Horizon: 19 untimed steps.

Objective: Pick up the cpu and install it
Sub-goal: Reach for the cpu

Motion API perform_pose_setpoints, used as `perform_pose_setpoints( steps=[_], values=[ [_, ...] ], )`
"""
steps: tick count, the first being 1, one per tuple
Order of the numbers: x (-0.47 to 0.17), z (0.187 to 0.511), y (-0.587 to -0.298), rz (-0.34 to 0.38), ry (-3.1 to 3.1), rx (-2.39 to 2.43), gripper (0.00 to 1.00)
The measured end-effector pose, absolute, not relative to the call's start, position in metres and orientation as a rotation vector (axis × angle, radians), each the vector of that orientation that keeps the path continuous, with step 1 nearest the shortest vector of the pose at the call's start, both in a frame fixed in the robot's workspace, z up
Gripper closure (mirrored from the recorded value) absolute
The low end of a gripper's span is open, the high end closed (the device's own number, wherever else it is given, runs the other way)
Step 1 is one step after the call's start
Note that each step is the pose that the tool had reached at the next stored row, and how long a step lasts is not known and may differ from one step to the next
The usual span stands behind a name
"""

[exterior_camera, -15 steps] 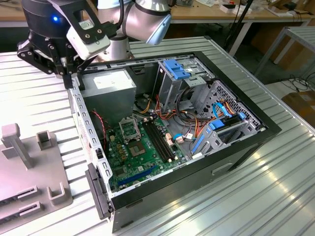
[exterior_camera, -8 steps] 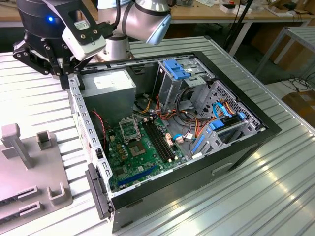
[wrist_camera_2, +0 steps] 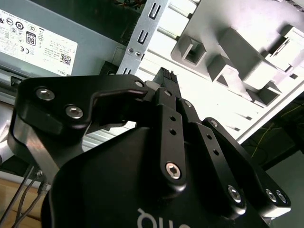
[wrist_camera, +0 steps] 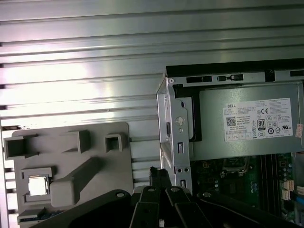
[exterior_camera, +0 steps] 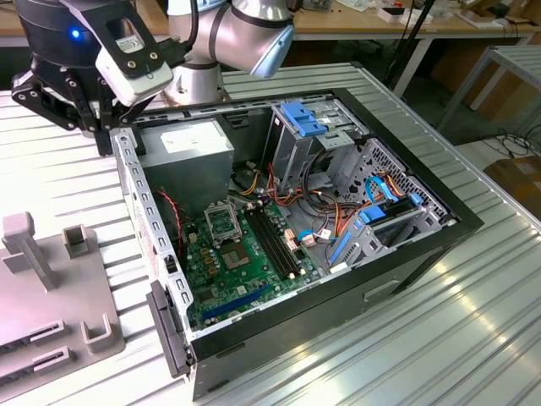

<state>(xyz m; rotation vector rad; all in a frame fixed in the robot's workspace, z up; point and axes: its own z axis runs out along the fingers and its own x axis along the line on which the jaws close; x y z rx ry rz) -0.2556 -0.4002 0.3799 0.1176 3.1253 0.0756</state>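
My gripper [wrist_camera: 160,175] has its fingers pressed together with nothing between them. It hangs above the metal edge of the computer case [exterior_camera: 406,271], well away from the cpu [wrist_camera: 38,185]. The cpu lies flat in one pocket of the grey tray [wrist_camera: 95,142] and most pockets near it look empty. Inside the case sit the green board [exterior_camera: 211,279], the power box [wrist_camera: 247,118] and the socket [exterior_camera: 224,224], which looks bare. I worry the arm could bump that edge, or grab the chip crooked, so it slips or lands tilted and hurts the socket
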Motion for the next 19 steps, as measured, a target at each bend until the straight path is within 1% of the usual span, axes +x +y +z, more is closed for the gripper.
perform_pose_setpoints(
  steps=[19],
  values=[
    [-0.27,0.379,-0.4,0.076,3.125,0.117,0.89]
  ],
)
